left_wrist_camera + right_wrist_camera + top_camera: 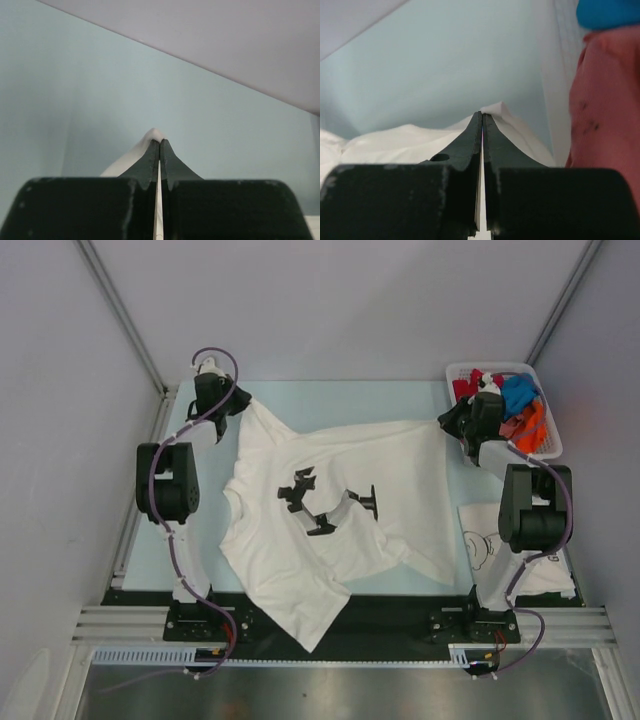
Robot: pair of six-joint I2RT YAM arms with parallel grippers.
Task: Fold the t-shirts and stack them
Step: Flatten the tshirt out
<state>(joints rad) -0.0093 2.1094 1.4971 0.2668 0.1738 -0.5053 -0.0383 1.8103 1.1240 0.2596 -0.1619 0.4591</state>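
Observation:
A white t-shirt with a black print lies spread across the pale table, its lower edge hanging over the near black rail. My left gripper is shut on its far left corner, where a tuft of white cloth peeks past the left gripper. The right gripper is shut on the far right corner. In the right wrist view the cloth spreads left behind the right gripper. A folded white t-shirt with black line print lies by the right arm.
A white lattice basket at the far right corner holds red, blue and orange t-shirts. It sits close beside the right gripper, where a reddish shirt and a blue one fill the edge of the wrist view. Grey walls enclose the table.

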